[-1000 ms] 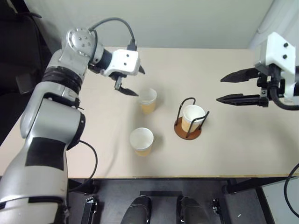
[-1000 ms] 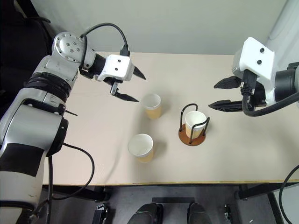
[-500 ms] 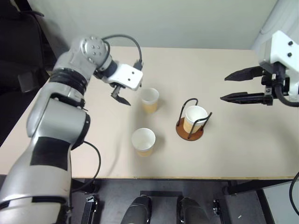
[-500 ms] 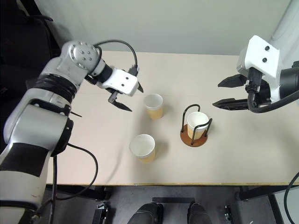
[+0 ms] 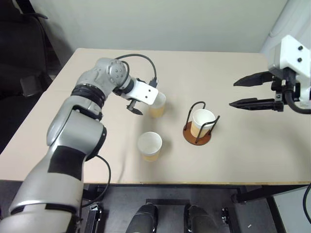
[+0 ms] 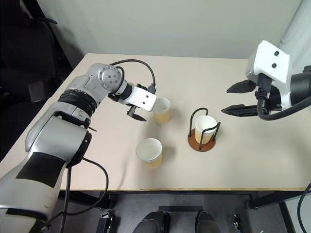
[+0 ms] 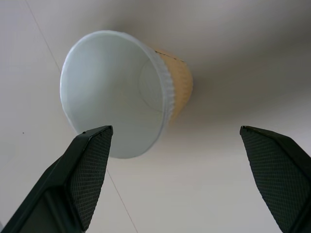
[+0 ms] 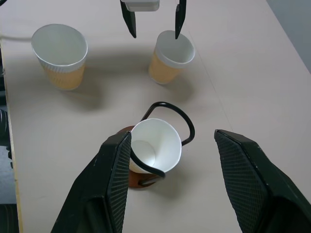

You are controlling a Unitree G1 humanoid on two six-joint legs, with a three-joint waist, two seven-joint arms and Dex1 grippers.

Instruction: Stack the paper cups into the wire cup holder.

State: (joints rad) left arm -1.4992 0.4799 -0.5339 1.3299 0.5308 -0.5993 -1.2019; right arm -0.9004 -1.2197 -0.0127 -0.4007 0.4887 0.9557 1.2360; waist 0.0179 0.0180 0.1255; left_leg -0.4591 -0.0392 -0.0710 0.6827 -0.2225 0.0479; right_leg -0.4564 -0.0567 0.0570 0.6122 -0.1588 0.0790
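One paper cup [image 5: 201, 121] stands inside the wire cup holder [image 5: 190, 137] on the table. A second cup [image 5: 149, 145] stands upright nearer the front edge. A third cup [image 7: 121, 92], tan outside and white inside, stands upright on the table farther back. My left gripper [image 7: 174, 130] is open, low beside this third cup. The cup's rim sits beyond the two fingertips, close to one of them [image 7: 90, 165], and I see no contact. My right gripper [image 5: 234, 93] is open and empty, hovering to the right of the holder.
The beige table [image 5: 252, 155] has bare room to the right of the holder and along its far side. A dark chair [image 5: 19, 58] stands off the table's left edge. The left arm's cable [image 5: 141, 60] arches above the wrist.
My left gripper has come down and rightwards to the far cup, from above the table to near its rim. The right gripper has stayed where it was. The cups have not moved.
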